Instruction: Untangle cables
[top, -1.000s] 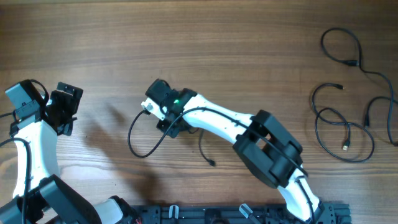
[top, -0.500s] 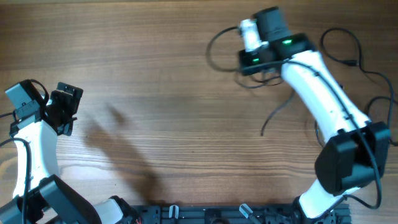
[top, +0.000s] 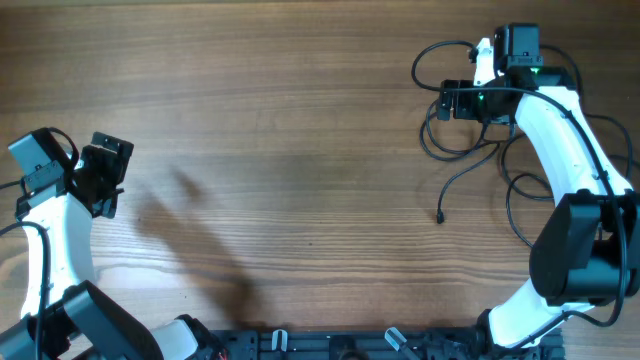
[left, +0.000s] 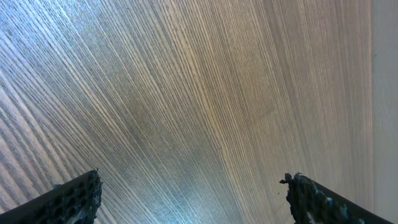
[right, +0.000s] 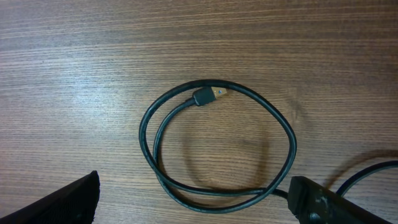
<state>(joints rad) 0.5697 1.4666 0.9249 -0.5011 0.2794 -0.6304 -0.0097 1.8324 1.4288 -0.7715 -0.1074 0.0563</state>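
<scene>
A bare wood-grain table (top: 300, 120) fills every view. At its far right, one thin black cable (top: 428, 140) lies in loose loops under the right gripper (right: 194, 185). A tail runs back toward the middle and ends in a small plug (top: 440, 217). The right wrist camera looks down on a doubled ring of this cable, its gold-tipped connector (right: 208, 95) resting at the top of the ring. The right fingers (right: 68, 200) stand wide apart on either side of the ring. The cord passes well below the right-hand finger, not touching it. More cables (top: 511, 205) lie just beyond, partly hidden by the white arm. Well apart at the left edge, the left gripper (left: 193, 178) hangs over plain wood, fingers spread.
</scene>
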